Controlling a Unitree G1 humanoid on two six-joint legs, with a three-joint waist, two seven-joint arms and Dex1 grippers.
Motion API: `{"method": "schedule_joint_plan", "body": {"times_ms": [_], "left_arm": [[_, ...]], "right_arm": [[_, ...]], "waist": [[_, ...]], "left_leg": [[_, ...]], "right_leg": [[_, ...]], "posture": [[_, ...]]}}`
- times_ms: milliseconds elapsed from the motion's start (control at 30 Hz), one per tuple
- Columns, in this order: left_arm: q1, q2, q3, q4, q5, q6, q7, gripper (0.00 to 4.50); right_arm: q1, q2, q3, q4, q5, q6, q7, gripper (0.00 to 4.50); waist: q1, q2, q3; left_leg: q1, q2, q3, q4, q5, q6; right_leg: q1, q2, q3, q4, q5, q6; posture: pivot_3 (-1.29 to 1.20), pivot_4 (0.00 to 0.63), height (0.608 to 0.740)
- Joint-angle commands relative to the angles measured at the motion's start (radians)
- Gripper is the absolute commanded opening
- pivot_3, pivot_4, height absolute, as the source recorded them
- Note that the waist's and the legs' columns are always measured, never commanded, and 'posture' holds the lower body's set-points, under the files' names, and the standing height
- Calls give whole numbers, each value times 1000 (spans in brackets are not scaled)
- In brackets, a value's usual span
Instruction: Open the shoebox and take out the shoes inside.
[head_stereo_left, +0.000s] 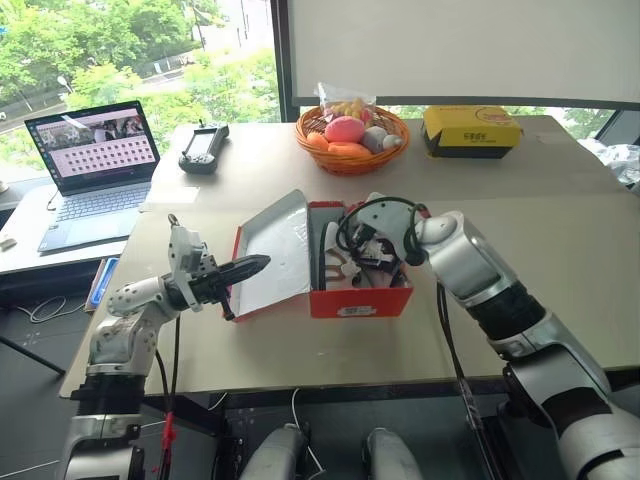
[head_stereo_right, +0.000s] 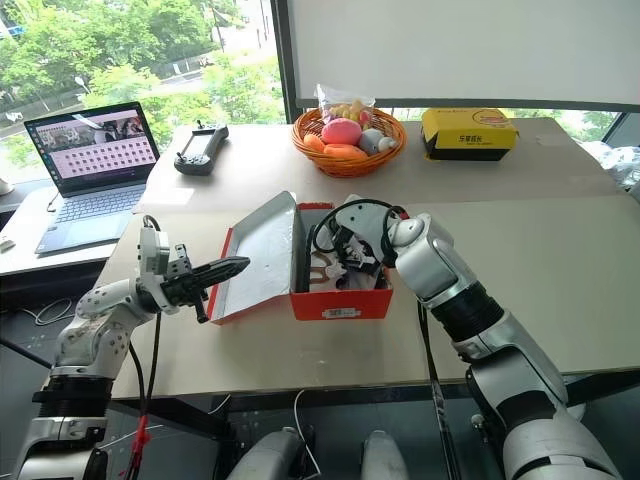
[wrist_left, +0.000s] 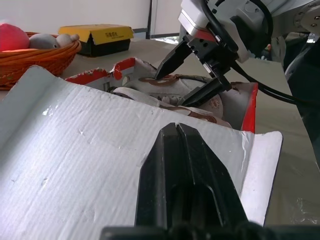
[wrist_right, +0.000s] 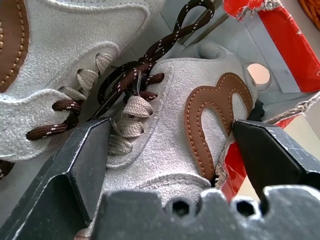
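The table (head_stereo_left: 560, 250) spreads wide under my arms, and near its middle sits the shoebox (head_stereo_left: 360, 300), red, its lid (head_stereo_left: 275, 250) thrown back toward my left with the white inside showing. At the far edge stand a woven basket (head_stereo_left: 352, 130) of fruit and a yellow box (head_stereo_left: 470, 130); a laptop (head_stereo_left: 95, 170) sits off to my left on a lower table, a black controller (head_stereo_left: 203, 148) near it. Inside the shoebox lie the shoes (wrist_right: 175, 135), pale suede with brown trim and dark laces. My right gripper (wrist_right: 170, 145) reaches down into the box, its fingers spread wide, one on either side of a shoe, not yet pinching it. My left gripper (head_stereo_left: 250, 266) hangs level just over the open lid, its fingers pressed together, carrying nothing.
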Motion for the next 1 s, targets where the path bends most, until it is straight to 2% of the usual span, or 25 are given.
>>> {"method": "schedule_joint_plan", "body": {"times_ms": [33, 133, 367, 467, 500, 700, 1000], "left_arm": [[-16, -1, 15, -25, -11, -17, 3, 0], [-17, -2, 13, -28, -11, -15, 5, 0], [-18, -1, 11, -32, -8, -13, 7, 0], [-17, 0, 9, -33, -5, -14, 9, 0], [-17, 0, 9, -34, -5, -13, 10, 0], [-16, 2, 5, -36, -1, -12, 14, 0], [-19, 2, 2, -33, 6, -15, 19, 0]], "right_arm": [[27, 3, 11, 30, -18, 15, 1, 4199], [32, 9, 15, 37, -33, 5, -4, 3455], [39, 25, 20, 57, -66, -12, -10, 1066], [40, 36, 12, 57, -72, -16, -17, 224], [40, 40, 7, 58, -75, -19, -23, 76], [18, 101, -106, 45, -21, 4, -40, 76], [-17, 118, -278, -24, 80, 76, -38, 76]], "waist": [[0, 0, 0], [1, -1, 0], [-1, -4, -3], [-3, -5, -4], [-3, -5, -4], [-9, -5, -4], [-13, -5, -3]], "left_leg": [[0, 0, 0, 0, 0, 0], [0, 0, 0, 0, 0, 0], [2, 0, 0, 0, 0, 0], [2, 0, 0, 0, 0, 0], [2, 0, 0, 0, 0, 0], [2, 1, -1, 0, 0, 0], [2, 1, -1, -2, 0, -1]], "right_leg": [[0, 0, 0, 0, 0, 0], [0, 0, 0, 0, 0, 0], [1, 0, 0, 0, 0, 0], [1, 0, 0, 0, 1, 0], [1, 0, 0, 0, 1, 0], [1, 2, 1, 0, 1, 1], [-1, 2, 2, 0, 3, -3]], "posture": [[0, 150, 740], [0, 150, 740], [0, 150, 740], [0, 150, 740], [0, 150, 740], [0, 150, 740], [0, 150, 740]]}}
